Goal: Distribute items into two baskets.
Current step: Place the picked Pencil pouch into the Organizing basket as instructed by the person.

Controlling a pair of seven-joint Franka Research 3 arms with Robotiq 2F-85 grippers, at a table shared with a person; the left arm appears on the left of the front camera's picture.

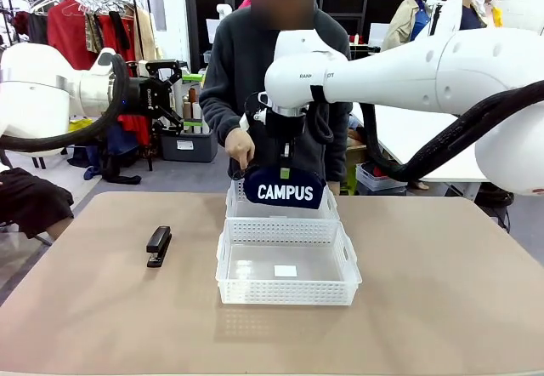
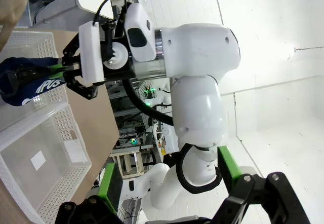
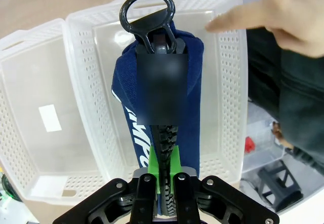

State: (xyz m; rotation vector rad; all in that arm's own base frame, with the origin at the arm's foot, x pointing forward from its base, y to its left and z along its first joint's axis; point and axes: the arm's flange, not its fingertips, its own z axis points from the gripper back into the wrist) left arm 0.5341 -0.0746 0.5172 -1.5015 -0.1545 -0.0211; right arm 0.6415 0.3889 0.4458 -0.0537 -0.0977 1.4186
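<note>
Front view: right gripper (image 1: 285,169) is pinching the pouch (image 1: 285,191) by its zip edge. Pouch is hanging directly beneath, long axis level, side to side, over the far basket (image 1: 235,202). Person's hand (image 1: 240,148) is hovering just beside the gripper's left. Near basket (image 1: 285,225) is lying open.

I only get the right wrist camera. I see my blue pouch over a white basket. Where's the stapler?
Observer: The black stapler lies on the table, on the robot's left of the near basket, apart from it.
Operator: Is the other arm holding it?
Observer: No. The left end effector hangs open, high off to the robot's left, holding nothing.
Operator: Is my pouch inside the basket yet?
Observer: From the front, the pouch hangs from the shut right end effector, its bottom about level with the far basket rim. I cannot tell whether it touches.
</note>
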